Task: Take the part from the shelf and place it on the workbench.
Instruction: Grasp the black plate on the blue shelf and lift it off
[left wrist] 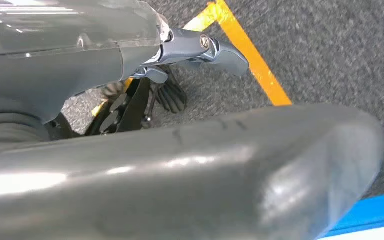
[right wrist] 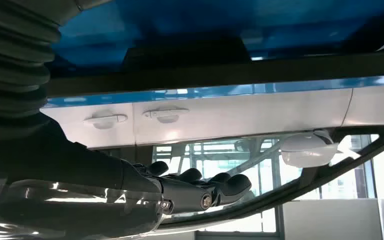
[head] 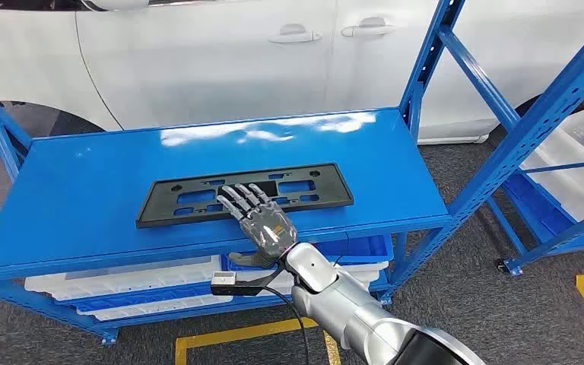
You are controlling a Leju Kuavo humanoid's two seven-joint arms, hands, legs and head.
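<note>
The right hand (head: 262, 217) is reaching over the blue shelf's (head: 84, 198) front edge, its fingers (head: 240, 196) spread above the black license plate frame (head: 304, 190), gripping nothing. The frame is lying flat near the front edge, midway along it. White trays (head: 122, 277) are sitting on the tier below; the left hand is hanging open.

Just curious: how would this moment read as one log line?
right hand: open above black plate | plate: flat on blue shelf | left hand: hanging
</note>
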